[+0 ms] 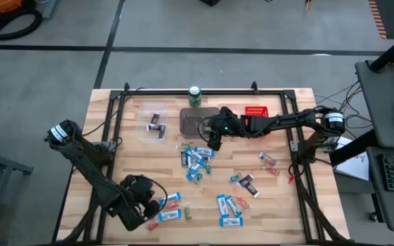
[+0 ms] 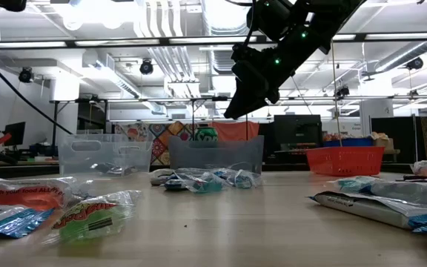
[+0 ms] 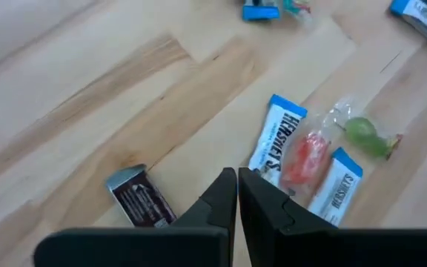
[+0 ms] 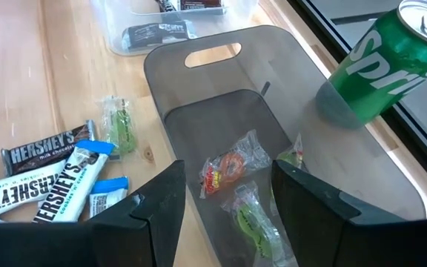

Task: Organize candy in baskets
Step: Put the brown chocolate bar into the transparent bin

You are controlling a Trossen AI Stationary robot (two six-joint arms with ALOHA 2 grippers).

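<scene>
My right gripper point(image 1: 214, 134) hangs open over the near end of the grey basket point(image 1: 198, 121), with nothing between its fingers point(image 4: 302, 196). Inside the grey basket point(image 4: 273, 111) lie a red-orange sweet point(image 4: 227, 170) and green sweets point(image 4: 253, 219). The clear basket point(image 1: 154, 123) holds dark mini bars point(image 4: 158, 33); the red basket point(image 1: 257, 113) stands to the right. My left gripper point(image 3: 237, 184) is shut near the table's near-left, above a dark mini bar point(image 3: 139, 197), blue-and-white bars point(image 3: 279, 139), a red sweet point(image 3: 307, 157) and a green sweet point(image 3: 365, 133).
A green drink can point(image 1: 195, 96) stands at the far edge, just behind the grey basket. Loose candy point(image 1: 195, 158) lies in clusters across the table's middle, with more candy point(image 1: 230, 208) along its near part. A black frame point(image 1: 204, 92) runs around the table top.
</scene>
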